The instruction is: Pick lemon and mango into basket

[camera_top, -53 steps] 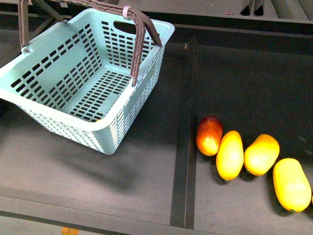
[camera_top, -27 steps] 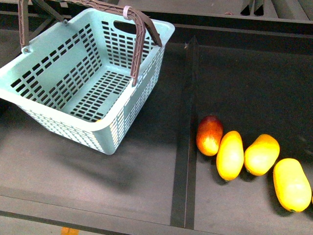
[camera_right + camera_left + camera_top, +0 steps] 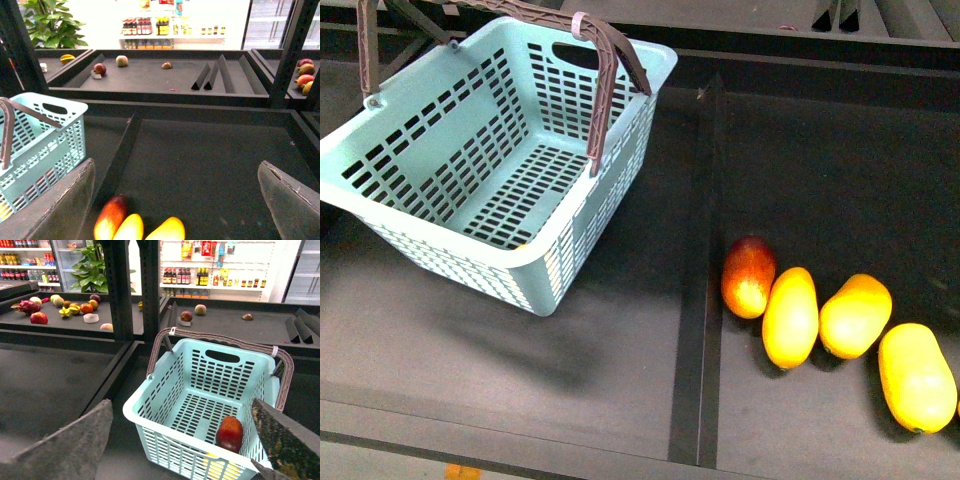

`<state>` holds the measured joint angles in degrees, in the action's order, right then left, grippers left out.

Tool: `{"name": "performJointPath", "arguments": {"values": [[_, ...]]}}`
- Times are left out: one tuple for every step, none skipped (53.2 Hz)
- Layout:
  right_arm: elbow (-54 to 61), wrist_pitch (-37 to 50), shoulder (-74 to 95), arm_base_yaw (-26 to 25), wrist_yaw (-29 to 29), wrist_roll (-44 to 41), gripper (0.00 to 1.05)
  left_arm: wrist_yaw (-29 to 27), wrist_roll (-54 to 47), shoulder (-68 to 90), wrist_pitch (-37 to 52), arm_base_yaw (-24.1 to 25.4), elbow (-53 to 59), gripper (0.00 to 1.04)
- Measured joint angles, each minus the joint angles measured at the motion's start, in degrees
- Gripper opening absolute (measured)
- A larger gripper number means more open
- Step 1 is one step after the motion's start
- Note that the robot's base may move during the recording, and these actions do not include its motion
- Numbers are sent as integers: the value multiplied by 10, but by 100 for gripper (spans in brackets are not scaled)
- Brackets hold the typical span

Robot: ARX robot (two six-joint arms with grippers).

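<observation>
The lemon (image 3: 855, 315) lies on the dark shelf at the right, in a row of fruit. A red-and-yellow fruit (image 3: 748, 276) and a long yellow-orange fruit (image 3: 790, 318) lie to its left, and another long one (image 3: 916, 376) to its right. The teal basket (image 3: 555, 265) stands tilted at the left with red and yellow fruit inside. Neither gripper shows in the front view. My left gripper (image 3: 175, 450) is open above the basket (image 3: 165, 425); a red fruit (image 3: 229, 434) shows at the basket's corner, inside it. My right gripper (image 3: 172, 205) is open above the lemon (image 3: 167, 230).
A raised dark divider (image 3: 700, 300) runs between the basket's bay and the fruit bay. The shelf's front edge (image 3: 520, 435) is near. Dark upright posts (image 3: 125, 290) stand behind the basket. Farther shelves hold other fruit (image 3: 75, 307) and wedge dividers (image 3: 212, 75).
</observation>
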<state>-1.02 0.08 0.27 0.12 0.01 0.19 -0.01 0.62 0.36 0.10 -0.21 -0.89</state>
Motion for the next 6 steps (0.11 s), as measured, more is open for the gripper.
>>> {"name": "performJointPath", "arguments": {"values": [[0,0,0,0,0,0,96,0,0,0,0,0,0,91],[0,0,0,0,0,0,96,0,0,0,0,0,0,96],[0,0,0,0,0,0,96,0,-1,0,0,0,0,99],[0,0,0,0,0,0,96,0,-1,0,0,0,0,99],[0,0,0,0,0,0,96,0,-1,0,0,0,0,97],[0,0,0,0,0,0,96,0,-1,0,0,0,0,97]]}}
